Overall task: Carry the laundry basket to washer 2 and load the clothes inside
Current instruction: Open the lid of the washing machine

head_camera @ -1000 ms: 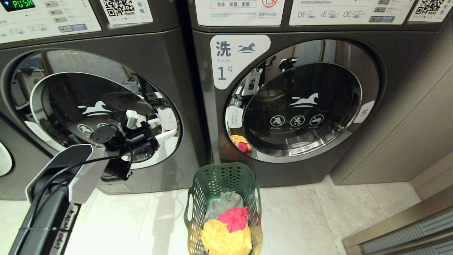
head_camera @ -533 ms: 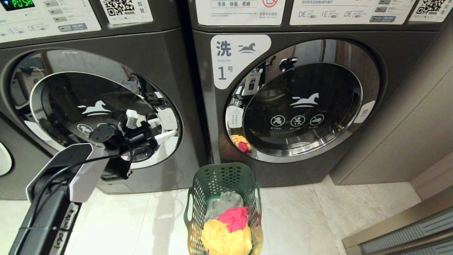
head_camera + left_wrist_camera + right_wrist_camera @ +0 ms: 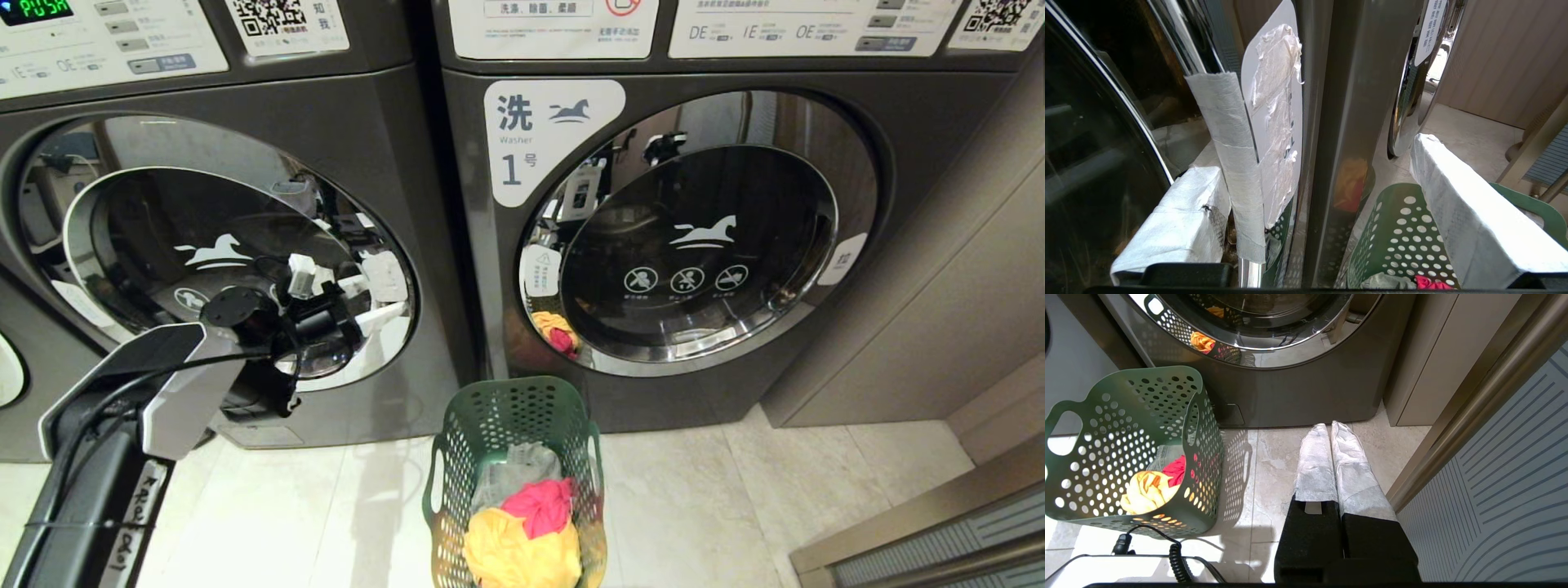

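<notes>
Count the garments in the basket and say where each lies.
3, all in the basket: yellow nearest the robot, pink-red behind it, grey farthest, toward the washers. More may lie hidden beneath.

Laundry basket [image 3: 514,425] at lower centre of the head view, on the floor [image 3: 694,506], clothes [image 3: 526,523] inside. Washer 1 [image 3: 653,212] behind it, upper right; another washer [image 3: 204,237] upper left
</notes>
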`<state>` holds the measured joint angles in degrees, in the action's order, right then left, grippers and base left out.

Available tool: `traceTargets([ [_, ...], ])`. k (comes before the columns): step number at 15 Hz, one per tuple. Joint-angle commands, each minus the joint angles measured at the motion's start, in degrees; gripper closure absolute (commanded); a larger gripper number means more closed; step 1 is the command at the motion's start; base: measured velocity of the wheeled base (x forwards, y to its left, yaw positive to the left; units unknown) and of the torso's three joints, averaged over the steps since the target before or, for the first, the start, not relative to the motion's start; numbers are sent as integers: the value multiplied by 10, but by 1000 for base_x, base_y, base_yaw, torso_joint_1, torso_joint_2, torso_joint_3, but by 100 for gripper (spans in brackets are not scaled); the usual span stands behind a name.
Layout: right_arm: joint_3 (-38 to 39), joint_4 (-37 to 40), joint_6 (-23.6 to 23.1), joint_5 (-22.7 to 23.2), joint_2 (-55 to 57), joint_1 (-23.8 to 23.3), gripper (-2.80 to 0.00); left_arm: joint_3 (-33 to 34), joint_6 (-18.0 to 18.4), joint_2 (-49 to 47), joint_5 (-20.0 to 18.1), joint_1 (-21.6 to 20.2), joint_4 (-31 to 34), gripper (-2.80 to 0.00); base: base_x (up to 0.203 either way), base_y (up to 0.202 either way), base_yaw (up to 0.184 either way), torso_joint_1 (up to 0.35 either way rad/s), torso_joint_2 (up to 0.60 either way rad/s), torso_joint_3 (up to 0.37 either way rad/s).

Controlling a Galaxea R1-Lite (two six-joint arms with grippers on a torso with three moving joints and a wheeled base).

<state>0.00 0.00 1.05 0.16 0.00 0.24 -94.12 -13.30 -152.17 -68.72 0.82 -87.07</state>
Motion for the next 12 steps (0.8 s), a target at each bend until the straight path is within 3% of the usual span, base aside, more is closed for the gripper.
traceTargets([
  [1, 0, 0, 0, 0, 0, 0, 0, 53, 14, 33, -20, 7, -6, -280, 0, 0, 0, 0, 0, 0],
  [7, 0, 0, 0, 0, 0, 0, 0, 94, 27, 48, -15, 5, -6, -280, 0, 0, 0, 0, 0, 0],
  [12, 0, 0, 0, 0, 0, 0, 0, 89, 22, 34, -12, -51, -6, -280, 0, 0, 0, 0, 0, 0],
])
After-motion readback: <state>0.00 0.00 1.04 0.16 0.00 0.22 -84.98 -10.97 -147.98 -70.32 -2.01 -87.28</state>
